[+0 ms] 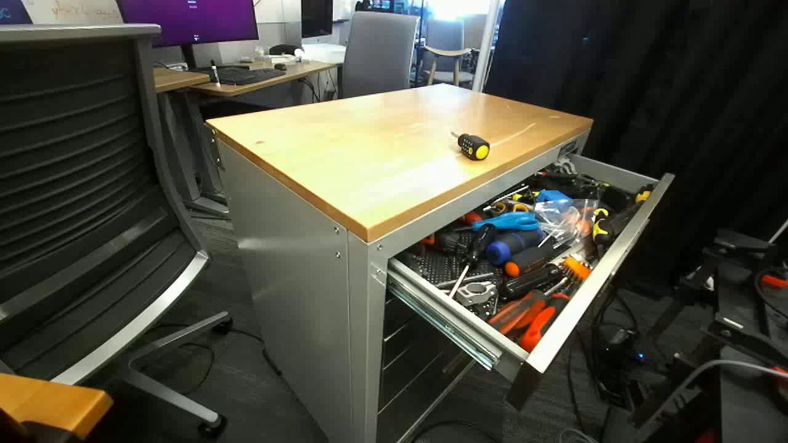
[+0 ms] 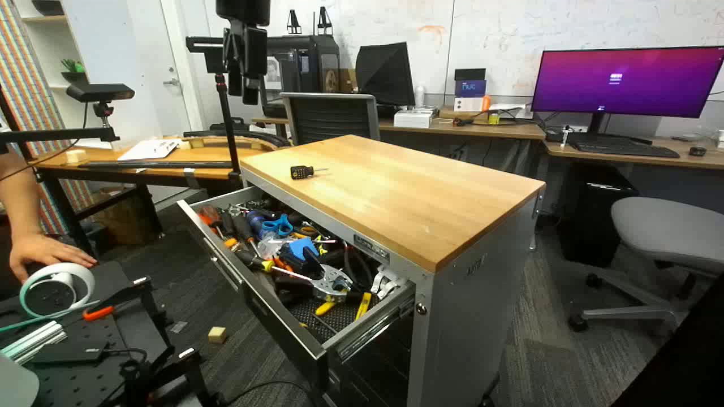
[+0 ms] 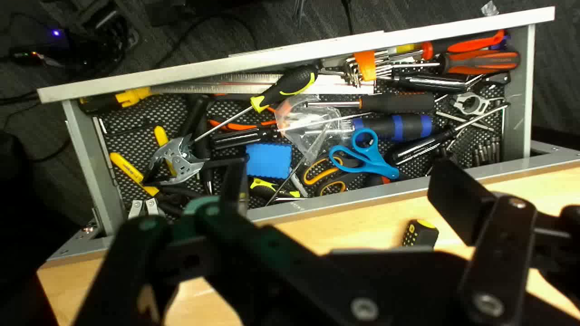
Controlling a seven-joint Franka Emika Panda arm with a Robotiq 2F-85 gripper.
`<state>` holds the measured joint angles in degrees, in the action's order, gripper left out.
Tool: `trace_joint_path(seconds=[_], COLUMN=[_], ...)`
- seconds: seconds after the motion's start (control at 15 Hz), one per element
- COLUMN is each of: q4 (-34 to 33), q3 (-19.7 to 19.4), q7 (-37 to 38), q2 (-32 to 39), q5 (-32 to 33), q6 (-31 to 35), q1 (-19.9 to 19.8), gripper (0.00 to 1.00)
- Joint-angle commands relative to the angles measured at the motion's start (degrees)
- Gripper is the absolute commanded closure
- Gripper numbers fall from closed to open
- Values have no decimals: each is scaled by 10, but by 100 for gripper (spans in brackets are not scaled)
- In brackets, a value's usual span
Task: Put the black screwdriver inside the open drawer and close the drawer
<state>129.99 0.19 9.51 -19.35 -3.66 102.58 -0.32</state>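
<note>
The black screwdriver (image 1: 473, 147) with a yellow end cap lies on the wooden top near the drawer-side edge. It shows in both exterior views (image 2: 301, 172). In the wrist view its handle (image 3: 421, 233) is partly hidden behind the gripper's body. The open drawer (image 1: 606, 271) is pulled out below the wooden top and full of tools; it also shows in an exterior view (image 2: 271, 305) and the wrist view (image 3: 294, 54). My gripper (image 3: 344, 190) is open and empty, its fingers wide apart, above the cabinet's drawer-side edge. It also hangs high in an exterior view (image 2: 244, 93), apart from the screwdriver.
The wooden cabinet top (image 1: 345, 154) borders the drawer. Blue scissors (image 3: 367, 154), a metal clamp (image 3: 179, 163) and several other tools lie in the drawer. A chair (image 1: 80, 184) stands beside the cabinet. A person's hand (image 2: 45, 254) rests on black equipment.
</note>
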Motion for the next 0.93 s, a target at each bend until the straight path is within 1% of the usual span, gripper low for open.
trace_joint_path(seconds=[0.0, 0.2, 0.27, 0.47, 0.67, 0.73, 0.87], q4=[-3, -7, -11, -39, -85, -107, -157], q3=[3, 3, 12, 58, 95, 102, 104], q7=[-1, -1, 35, 151, 249, 283, 326], q2=[0, -1, 13, 90, 180, 215, 287], q5=[-1, -1, 2, 7, 40, 53, 70], q6=[-1, -1, 7, 74, 117, 124, 130], q1=[-3, -3, -5, 9, 24, 33, 56], gripper=[0, 0, 0, 0, 0, 0, 0])
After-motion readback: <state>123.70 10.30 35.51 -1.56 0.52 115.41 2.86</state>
